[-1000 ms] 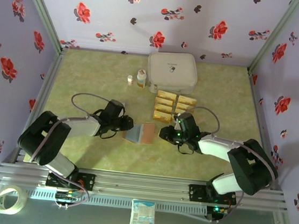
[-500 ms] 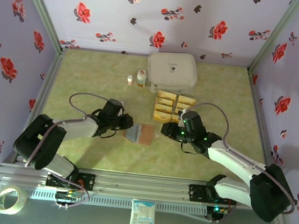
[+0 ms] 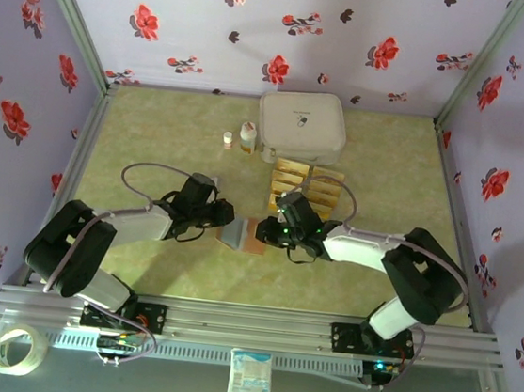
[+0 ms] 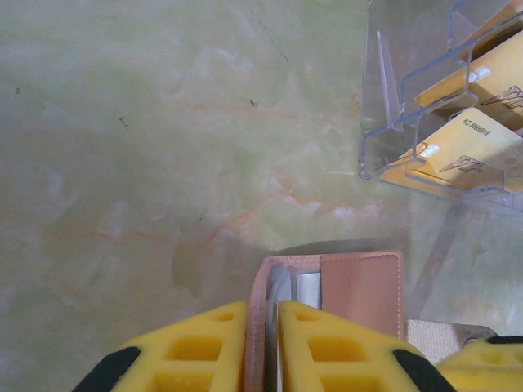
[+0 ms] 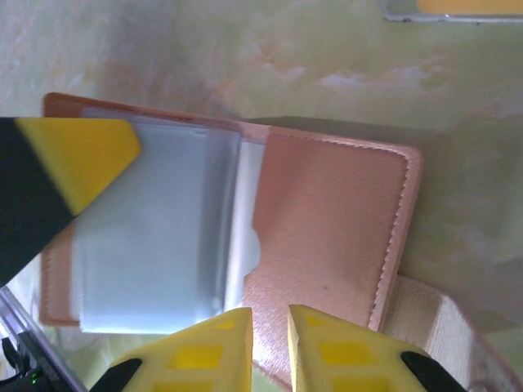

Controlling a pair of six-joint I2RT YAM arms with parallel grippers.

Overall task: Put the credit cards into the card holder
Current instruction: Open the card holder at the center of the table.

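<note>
The card holder (image 3: pixel 241 234) lies open on the table, reddish-brown with a pale lining (image 5: pixel 155 237). My left gripper (image 3: pixel 222 218) is shut on its left cover, seen edge-on between the yellow fingers (image 4: pixel 263 314). My right gripper (image 3: pixel 264 230) sits at the holder's right side. Its fingers (image 5: pixel 270 331) are almost together, with their tips over the near edge of the leather pocket (image 5: pixel 335 237) and no card between them. The credit cards (image 3: pixel 303 186), golden-yellow, stand in a clear slotted rack (image 4: pixel 458 147) just behind the holder.
A large white zip case (image 3: pixel 301 125) sits at the back, with two small bottles (image 3: pixel 247 138) to its left. A beige strap (image 5: pixel 433 327) pokes out beside the holder's right edge. Flowered walls close in three sides.
My right gripper has swung left from beside the rack to the holder's right side, and its jaws have narrowed. The left gripper has kept its hold on the cover.
</note>
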